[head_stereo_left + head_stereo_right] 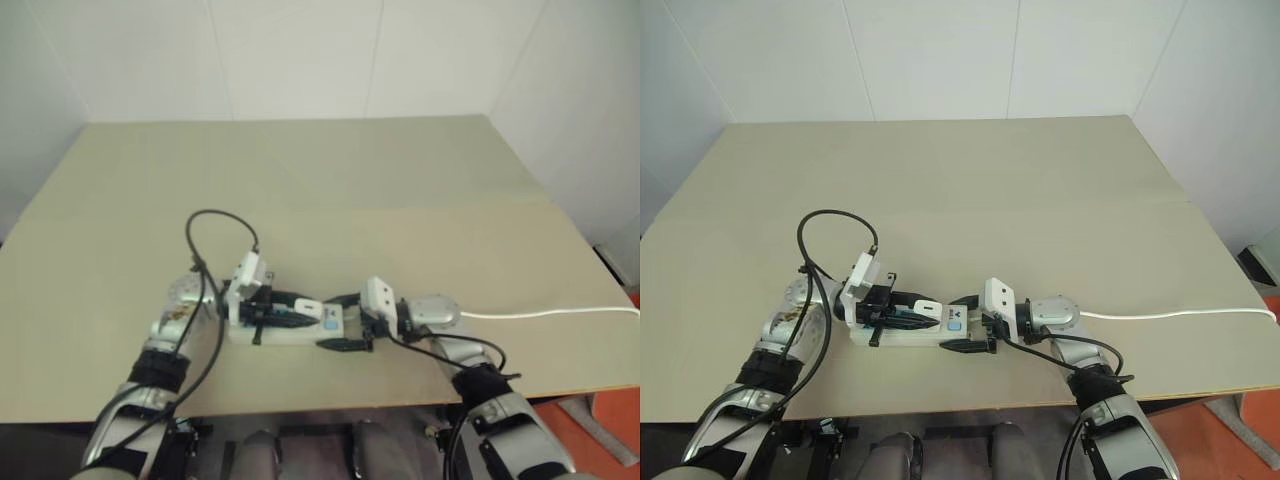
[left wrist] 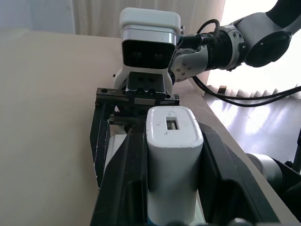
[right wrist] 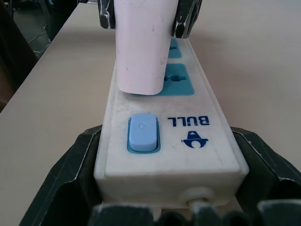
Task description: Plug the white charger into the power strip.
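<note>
Both arms meet low over the table (image 1: 400, 200) near its front edge, and the strip (image 3: 171, 141) lies there lengthwise between them, parallel to that edge. The left gripper (image 2: 164, 188) has its two black fingers clamped tight on the sides of the charger (image 2: 171, 160), the white block pinched squarely between them. In the right wrist view the charger (image 3: 141, 47) sits with its lower end on the strip's top face, next to a blue socket (image 3: 178, 84) and just short of the blue switch (image 3: 142, 133); whether its pins are in a socket I can't tell. The right gripper (image 3: 171, 207) grips the strip's switch end, one black finger against each long side, bracing it, with the cord stub poking out between them. The thin white cord (image 1: 560, 314) runs from behind the right wrist off toward the table's right edge.
</note>
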